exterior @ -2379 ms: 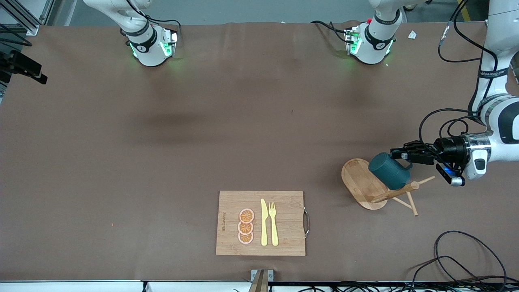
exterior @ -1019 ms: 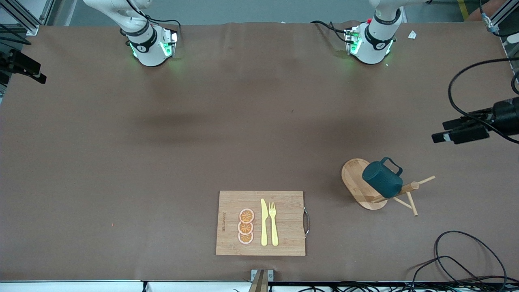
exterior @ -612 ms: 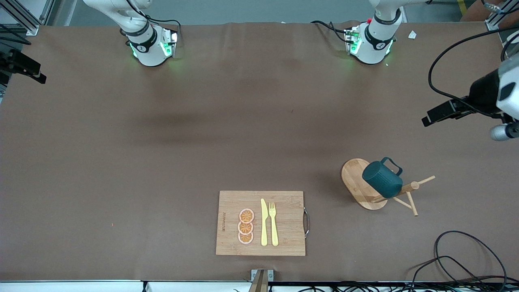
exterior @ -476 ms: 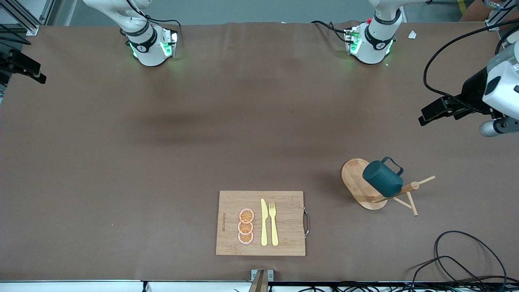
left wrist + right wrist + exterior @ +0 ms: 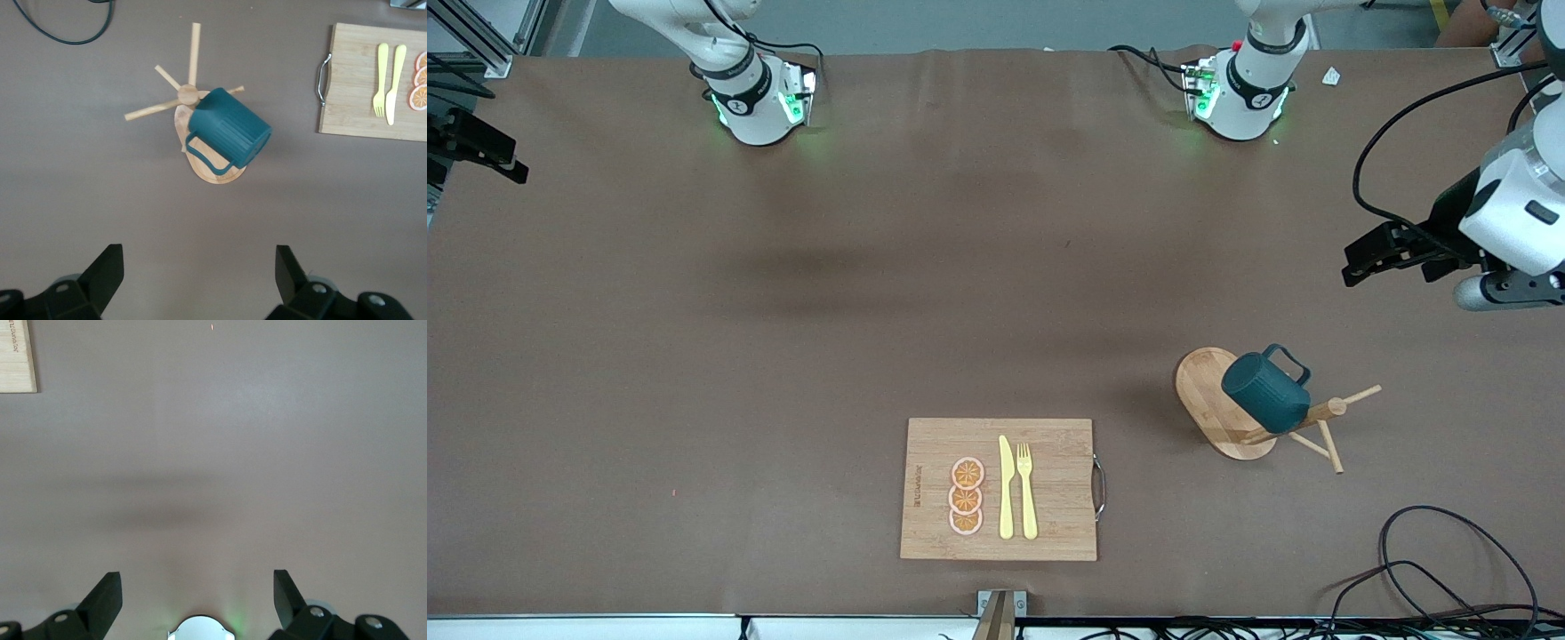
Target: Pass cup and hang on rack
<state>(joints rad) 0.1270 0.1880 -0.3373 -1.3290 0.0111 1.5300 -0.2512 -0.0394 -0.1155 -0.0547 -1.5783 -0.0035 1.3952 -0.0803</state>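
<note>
Already the cup (image 5: 1265, 389) hung on the rack (image 5: 1221, 404), well apart from the empty, spread left gripper (image 5: 1362, 264), while the right gripper (image 5: 197, 600) waited, also spread.

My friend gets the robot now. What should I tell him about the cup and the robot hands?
Left gripper: open and empty, up over bare table at the left arm's end, clear of the rack.
Right gripper: open and empty over bare table; that arm waits.
The cup hangs with its mouth over a peg of the rack, tilted, with nothing holding it.
Done: the cup is on the rack.
Left: nothing much, probably just parking the left arm.
</note>
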